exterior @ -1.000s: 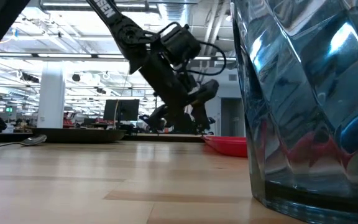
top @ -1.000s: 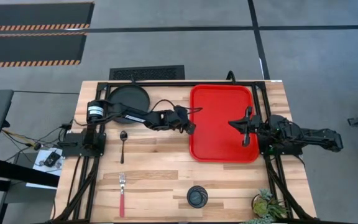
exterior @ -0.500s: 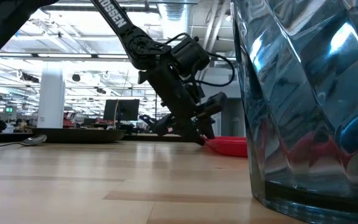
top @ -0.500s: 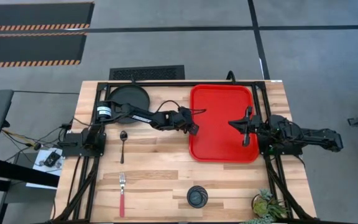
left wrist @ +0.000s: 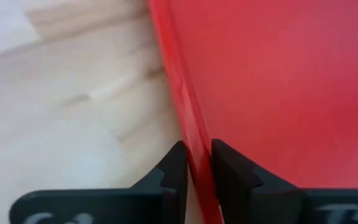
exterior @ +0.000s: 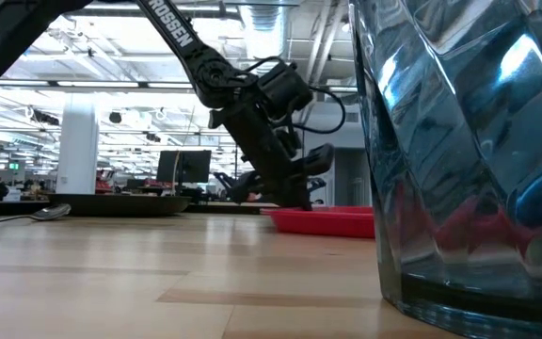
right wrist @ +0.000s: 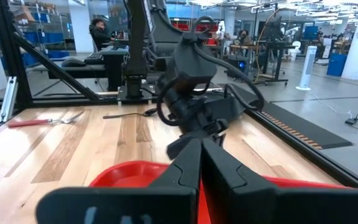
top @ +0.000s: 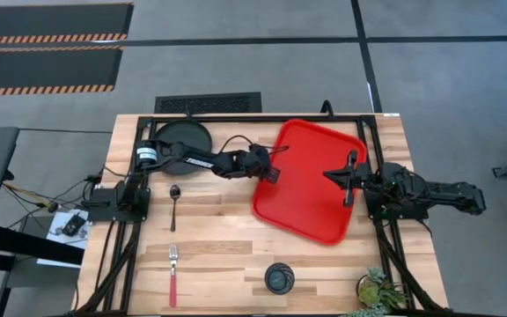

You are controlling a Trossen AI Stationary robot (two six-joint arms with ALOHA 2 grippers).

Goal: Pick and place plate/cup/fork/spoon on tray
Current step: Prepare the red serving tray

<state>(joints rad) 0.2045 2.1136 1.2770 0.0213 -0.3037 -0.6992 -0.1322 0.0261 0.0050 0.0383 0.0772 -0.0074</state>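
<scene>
The red tray (top: 311, 185) lies askew on the table's right half, and my left gripper (top: 271, 174) is shut on its left rim. My right gripper (top: 329, 175) hangs shut over the tray's right part and holds nothing. The black plate (top: 181, 139) lies at the far left under the left arm. Flat on the wood are the dark spoon (top: 174, 204) and, nearer the front, the red-handled fork (top: 172, 275). The dark cup (top: 279, 278) stands near the front edge. My left gripper pinches the tray's raised left rim (left wrist: 194, 146) between its two fingers, one finger (left wrist: 176, 169) outside the tray and one (left wrist: 226, 168) inside. The fingers slant down from the table's left and lie across the rim. The tray stays low on the table (exterior: 323, 221).
A potted plant (top: 375, 291) in a glass vase (exterior: 469, 160) stands at the front right corner, close to the tray's near end. Black frame rails (top: 262, 116) run along the table's far edge and sides. Bare wood (top: 227, 238) lies between the cutlery and the tray.
My left gripper has come down onto the tray's left rim and shut on it. The tray, which lay square with the table, has turned: its near end has swung toward the table's left and its far right corner toward the right arm. It now lies askew.
</scene>
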